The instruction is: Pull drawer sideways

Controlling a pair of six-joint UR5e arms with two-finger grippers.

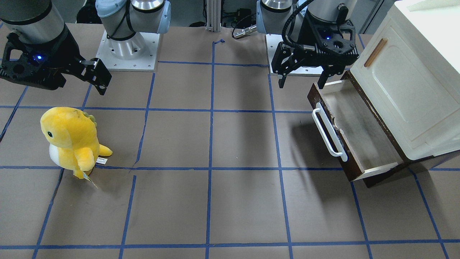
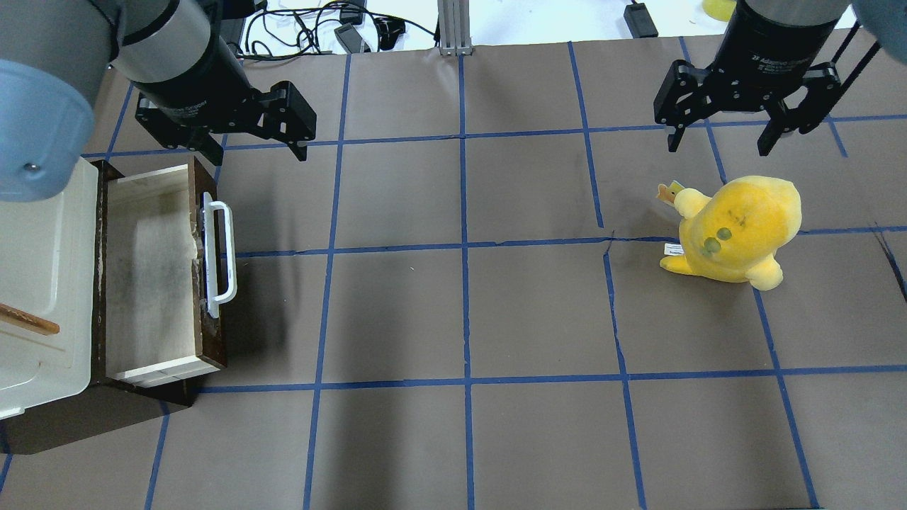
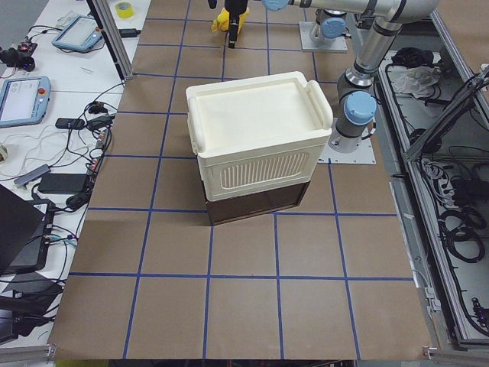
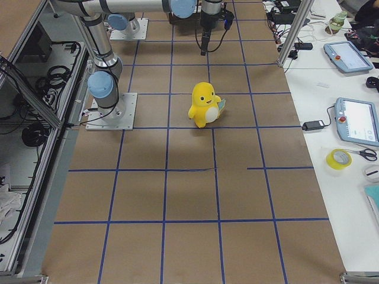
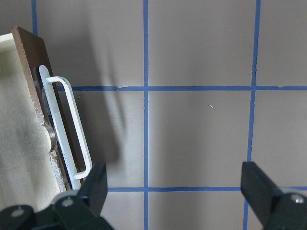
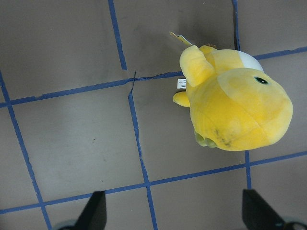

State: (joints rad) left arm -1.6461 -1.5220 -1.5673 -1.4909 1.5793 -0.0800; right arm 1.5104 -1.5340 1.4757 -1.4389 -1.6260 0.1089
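The drawer (image 1: 359,136) stands pulled out of the cream cabinet (image 1: 406,82), its pale inside bare. Its dark brown front carries a long white bar handle (image 1: 329,133). The drawer also shows in the overhead view (image 2: 152,269) with its handle (image 2: 220,251), and in the left wrist view (image 5: 19,143). My left gripper (image 1: 302,83) is open and empty. It hovers above the table at one end of the drawer front, clear of the handle (image 5: 67,129). My right gripper (image 2: 717,145) is open and empty, far off, above a yellow plush toy (image 2: 737,227).
The cabinet's cream door has a small brown wooden handle (image 1: 375,53). The plush toy (image 1: 72,138) stands upright on the brown paper with its blue tape grid. The arm bases (image 1: 127,50) sit at the table's robot side.
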